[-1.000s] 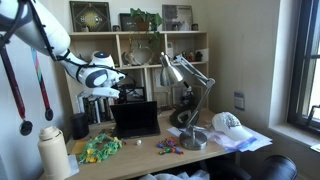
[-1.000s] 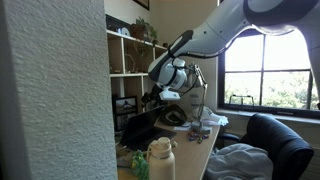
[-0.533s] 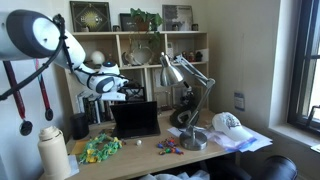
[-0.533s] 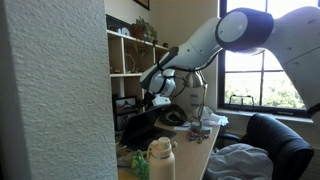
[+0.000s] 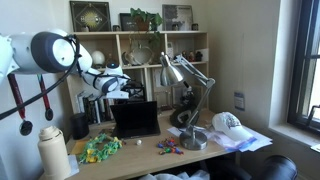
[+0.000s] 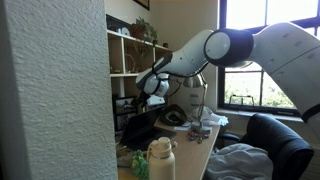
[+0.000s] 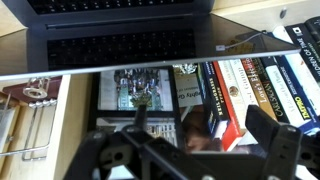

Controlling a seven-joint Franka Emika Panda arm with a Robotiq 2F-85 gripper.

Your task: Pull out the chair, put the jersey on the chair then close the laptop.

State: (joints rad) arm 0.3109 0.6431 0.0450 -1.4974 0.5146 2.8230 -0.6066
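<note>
The black laptop (image 5: 135, 120) stands open on the wooden desk, and it is dark in an exterior view (image 6: 140, 126). My gripper (image 5: 112, 84) hovers above and behind the lid's top edge, also seen in an exterior view (image 6: 151, 89). In the wrist view the gripper (image 7: 190, 150) is open and empty, with the keyboard (image 7: 115, 45) and the lid's edge (image 7: 130, 70) beyond it. The black chair (image 6: 278, 138) stands by the desk with the pale grey jersey (image 6: 245, 160) lying on it. Only the chair's top (image 5: 276, 168) shows in an exterior view.
A silver desk lamp (image 5: 190, 100) and a white cap (image 5: 230, 124) stand right of the laptop. A cream bottle (image 5: 53, 152) and green toys (image 5: 98, 148) sit at the front left. Bookshelves (image 5: 140, 50) back the desk, with books (image 7: 250, 90) behind the laptop.
My gripper has shifted slightly sideways toward the laptop lid's top, and the arm's elbow has swung lower. The laptop, chair and jersey have not moved.
</note>
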